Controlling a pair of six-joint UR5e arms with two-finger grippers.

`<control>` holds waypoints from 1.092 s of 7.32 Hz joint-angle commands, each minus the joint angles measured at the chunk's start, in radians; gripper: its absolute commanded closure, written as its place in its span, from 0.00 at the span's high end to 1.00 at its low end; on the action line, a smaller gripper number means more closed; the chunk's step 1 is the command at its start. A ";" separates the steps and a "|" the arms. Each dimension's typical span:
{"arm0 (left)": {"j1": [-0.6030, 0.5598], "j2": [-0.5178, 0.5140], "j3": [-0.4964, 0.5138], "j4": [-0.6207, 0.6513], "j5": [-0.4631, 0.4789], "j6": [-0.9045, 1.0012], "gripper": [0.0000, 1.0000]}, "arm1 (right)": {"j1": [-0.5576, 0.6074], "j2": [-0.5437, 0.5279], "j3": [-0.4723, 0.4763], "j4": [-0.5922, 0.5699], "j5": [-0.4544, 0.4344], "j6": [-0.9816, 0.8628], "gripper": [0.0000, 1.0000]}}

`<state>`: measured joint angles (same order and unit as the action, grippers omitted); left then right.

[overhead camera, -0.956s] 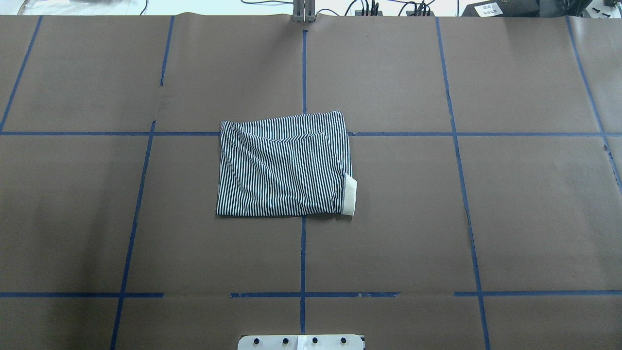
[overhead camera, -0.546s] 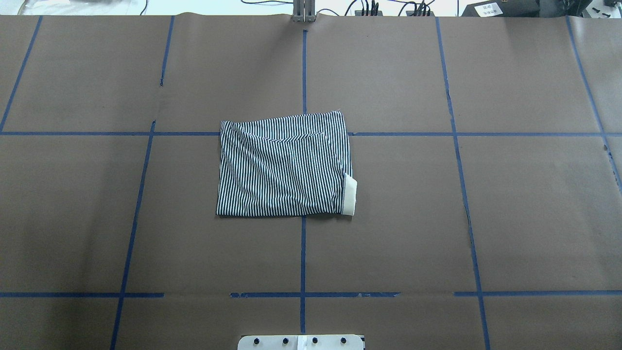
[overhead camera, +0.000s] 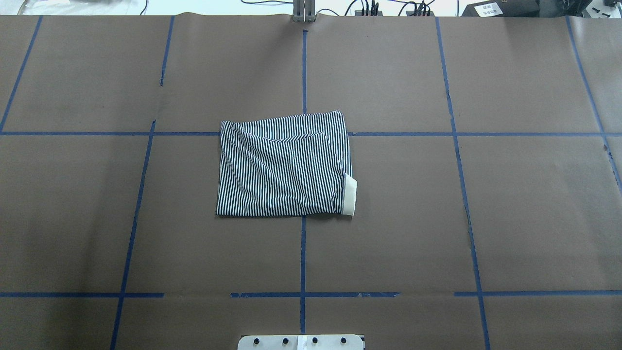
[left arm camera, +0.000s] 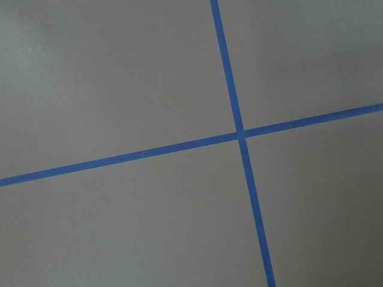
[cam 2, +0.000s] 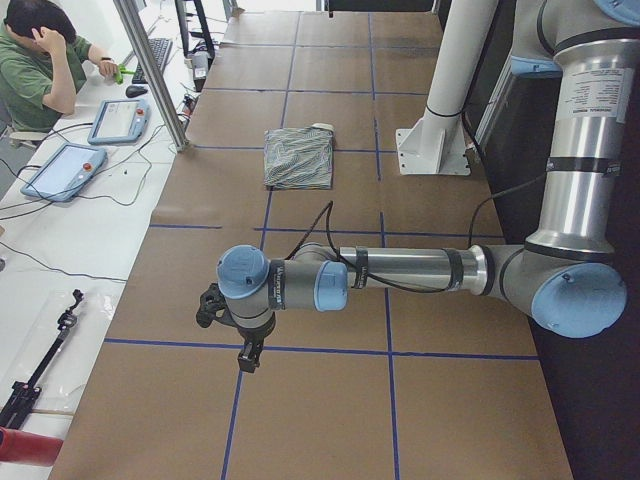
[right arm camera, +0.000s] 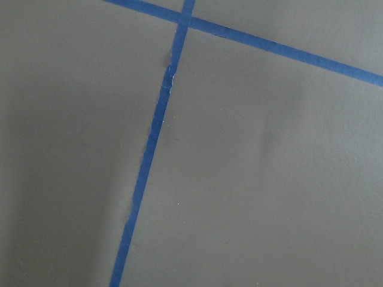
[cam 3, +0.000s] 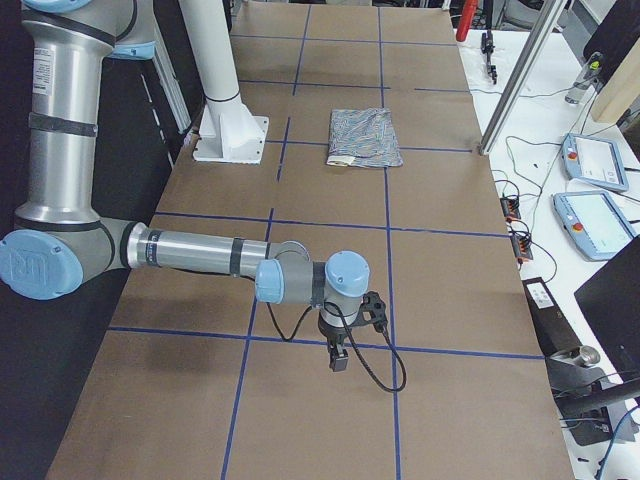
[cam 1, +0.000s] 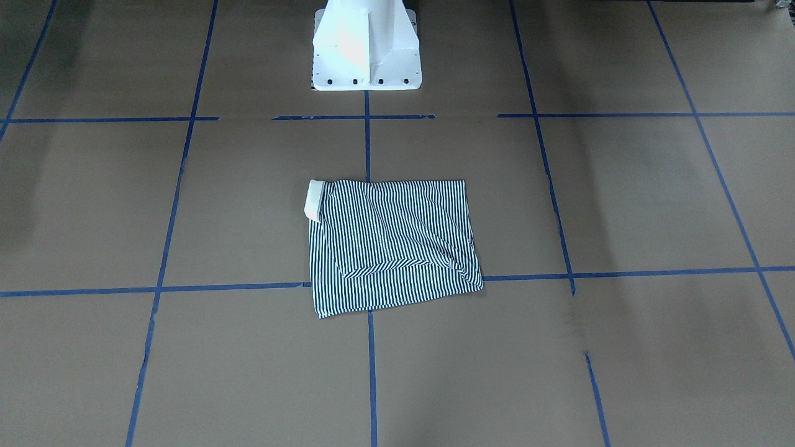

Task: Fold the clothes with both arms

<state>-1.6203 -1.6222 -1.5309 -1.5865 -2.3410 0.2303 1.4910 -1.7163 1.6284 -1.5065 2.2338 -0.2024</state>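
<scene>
While my left arm (cam 2: 400,270) stretches out low over the brown paper-covered table (overhead camera: 73,218), my left gripper (cam 2: 245,352) hangs pointing down above a blue tape line (cam 2: 320,347), well apart from the shirt. From this side view I cannot tell whether its fingers are spread or pressed together. My left wrist camera sees only bare paper and a tape crossing (left arm camera: 240,134).

Near the middle of the table lies the striped polo shirt (overhead camera: 284,165), folded into a rough rectangle and flat on the paper, over a crossing of the tape grid. Its cream collar (overhead camera: 350,195) peeks out at the fold's near right corner in the overhead view.

Further right, my right arm (cam 3: 190,250) also reaches out low, and my right gripper (cam 3: 338,358) points down close to a tape line, far from the shirt. Whether it is spread or closed I cannot tell either. My right wrist camera shows paper and another tape crossing (right arm camera: 184,19).
</scene>
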 commanded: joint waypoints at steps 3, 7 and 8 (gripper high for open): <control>0.004 0.007 0.012 0.014 -0.077 -0.015 1.00 | 0.102 -0.017 -0.018 -0.009 0.073 0.031 1.00; -0.001 0.045 -0.020 0.000 -0.084 -0.019 1.00 | 0.129 -0.028 -0.022 0.000 0.066 0.018 1.00; -0.001 0.045 -0.026 0.000 -0.083 -0.022 1.00 | 0.129 -0.028 -0.021 0.000 0.067 0.015 1.00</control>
<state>-1.6208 -1.5807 -1.5477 -1.5848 -2.4244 0.2094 1.6189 -1.7437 1.6063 -1.5069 2.3018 -0.1832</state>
